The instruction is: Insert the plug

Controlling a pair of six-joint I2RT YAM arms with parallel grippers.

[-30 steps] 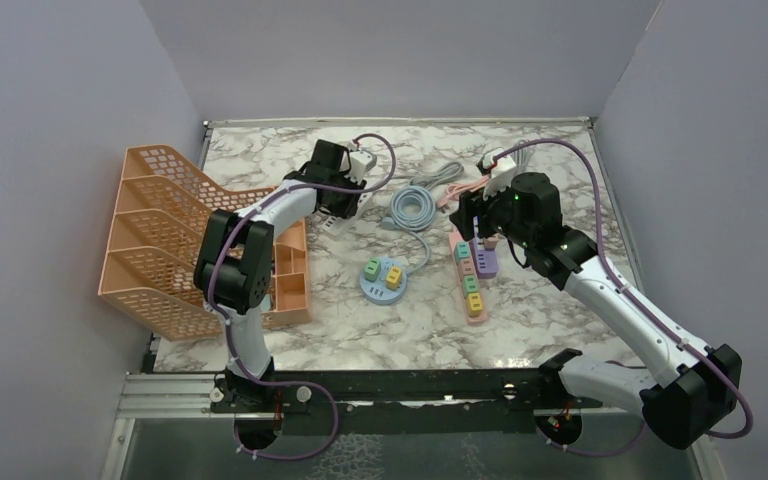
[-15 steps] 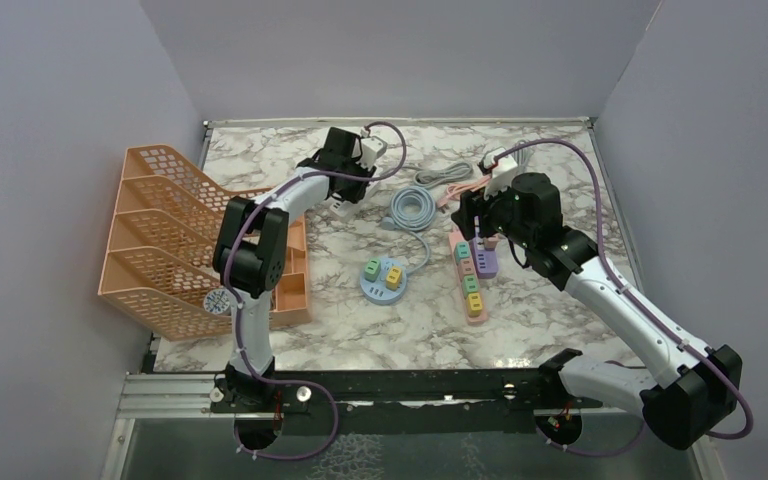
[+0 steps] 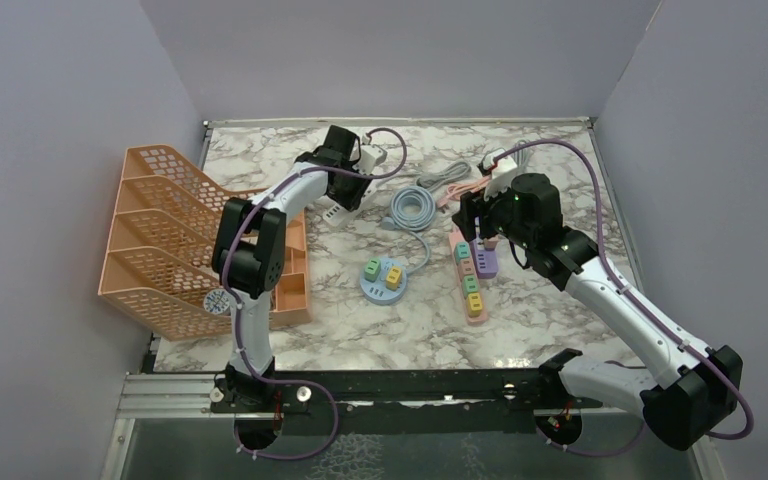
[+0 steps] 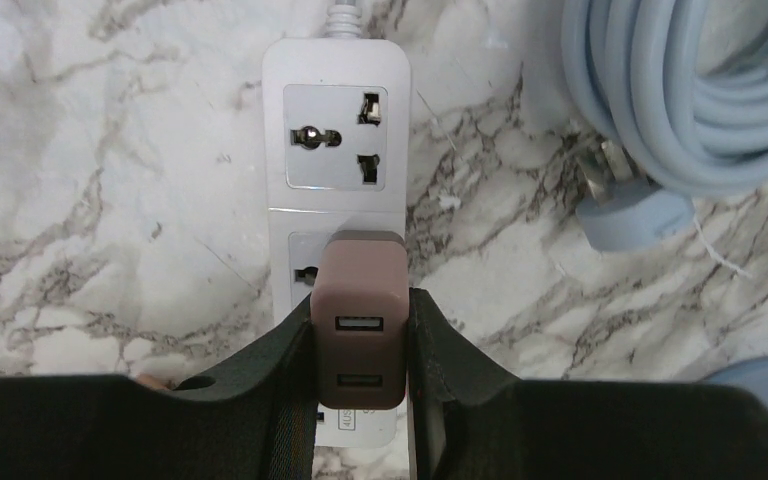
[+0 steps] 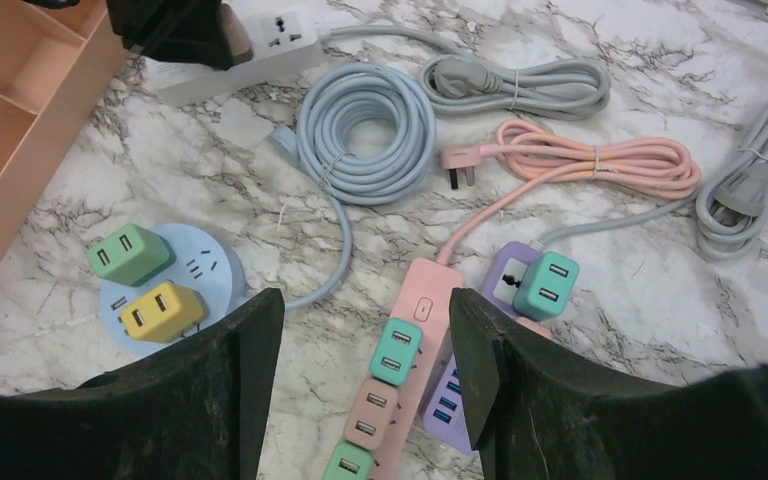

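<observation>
My left gripper (image 4: 360, 305) is shut on a brown two-port USB plug (image 4: 360, 330), its fingers (image 4: 285, 350) pressed on both sides. The plug sits over the second socket of a white power strip (image 4: 335, 140); whether its pins are in is hidden. The strip's first socket shows bare. In the top view the left gripper (image 3: 345, 187) is at the back left, over that white strip (image 3: 338, 208). My right gripper (image 5: 365, 300) hangs open over a pink power strip (image 5: 422, 285), holding nothing.
An orange file rack (image 3: 160, 240) and tray stand at the left. A round blue socket hub (image 3: 384, 278) holds green and yellow plugs. A coiled blue cable (image 3: 412, 208), grey cables (image 5: 520, 80), a pink cable (image 5: 600, 160) and a purple strip (image 5: 500, 275) lie mid-table.
The left arm has swung toward the back, carrying its wrist slightly right over the white strip. The right arm has not moved.
</observation>
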